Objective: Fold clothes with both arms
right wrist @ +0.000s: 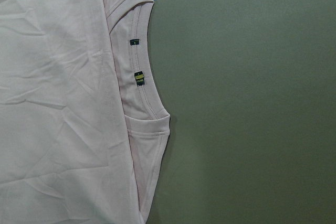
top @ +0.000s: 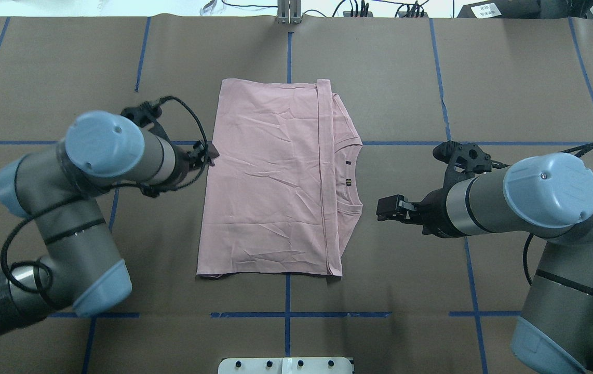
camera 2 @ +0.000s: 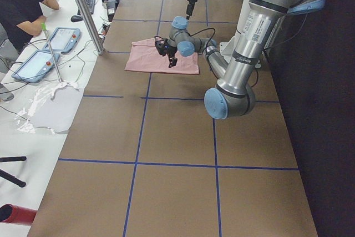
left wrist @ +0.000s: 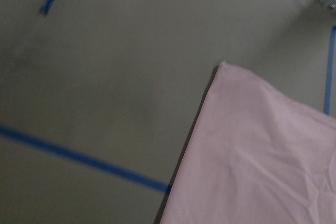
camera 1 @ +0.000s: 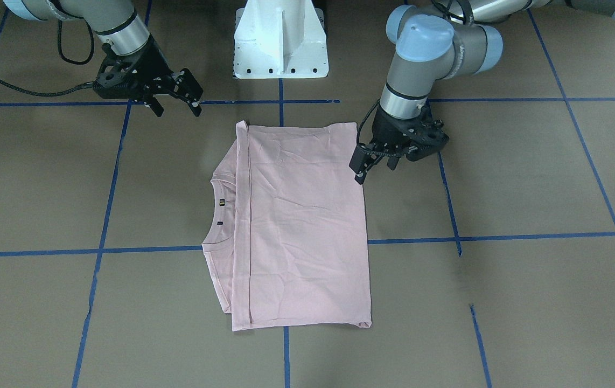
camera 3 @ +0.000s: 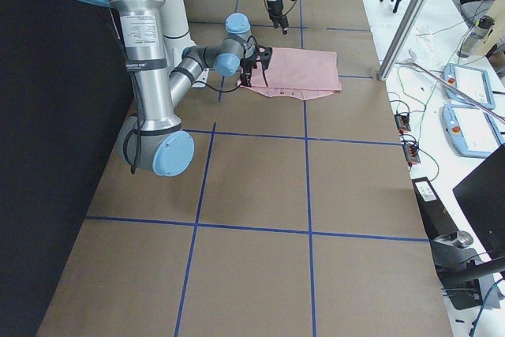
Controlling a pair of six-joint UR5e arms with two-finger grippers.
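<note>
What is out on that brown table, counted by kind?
Pink T-shirt: 1
Robot arms: 2, the left arm and the right arm
White pedestal: 1
Total: 4

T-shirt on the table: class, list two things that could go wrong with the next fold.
1. The left gripper hangs at the T-shirt side edge; a low finger might snag and drag the layers.
2. The folded-over hem lies just short of the neckline; pinching only the top layer could undo the fold.
</note>
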